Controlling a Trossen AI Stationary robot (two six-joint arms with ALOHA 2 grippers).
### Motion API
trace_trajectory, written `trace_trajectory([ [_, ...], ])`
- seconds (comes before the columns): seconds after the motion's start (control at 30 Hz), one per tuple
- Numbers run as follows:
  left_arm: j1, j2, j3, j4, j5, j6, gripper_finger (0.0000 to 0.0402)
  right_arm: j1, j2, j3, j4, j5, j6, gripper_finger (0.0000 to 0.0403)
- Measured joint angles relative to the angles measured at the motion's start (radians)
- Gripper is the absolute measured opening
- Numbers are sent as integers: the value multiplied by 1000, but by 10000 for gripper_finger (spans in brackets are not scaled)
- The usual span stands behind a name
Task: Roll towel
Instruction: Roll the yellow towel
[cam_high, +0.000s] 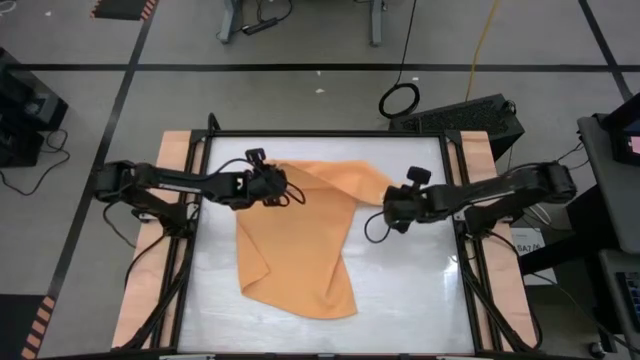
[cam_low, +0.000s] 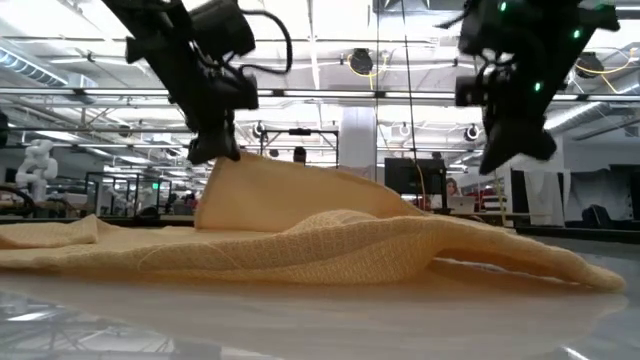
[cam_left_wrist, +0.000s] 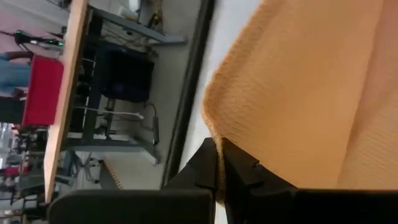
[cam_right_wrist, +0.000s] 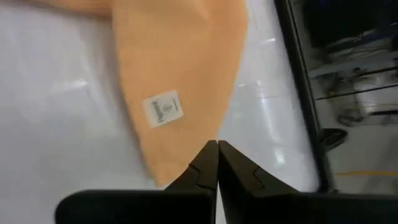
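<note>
I see the towel (cam_high: 296, 245) lying loose and crumpled in the middle of the bench (cam_high: 410, 290); no roll has begun; my left gripper (cam_high: 272, 187) pinches its far corner up off the bench; my right gripper (cam_high: 392, 206) is clenched at the other far corner, grip unclear.

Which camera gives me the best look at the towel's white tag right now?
The right wrist view: the white tag faces the camera on the towel, just ahead of the shut right tool. The high, low and left wrist views show only orange cloth, no tag.
</note>
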Motion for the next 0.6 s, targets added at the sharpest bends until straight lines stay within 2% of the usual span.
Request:
trace_trajectory([
  [0.1,17,-38,0,-13,20,3,10,-13,-55,-21,-9,-138,5,6],
  [0.2,35,-45,0,-38,21,9,10,-9,-61,-61,14,-209,-8,27],
  [0.47,99,-47,0,-29,15,9,10,-9,99,-73,100,-219,-119,135],
  [0.6,110,-47,0,-29,16,14,10,-12,169,-126,261,-226,-237,170],
])
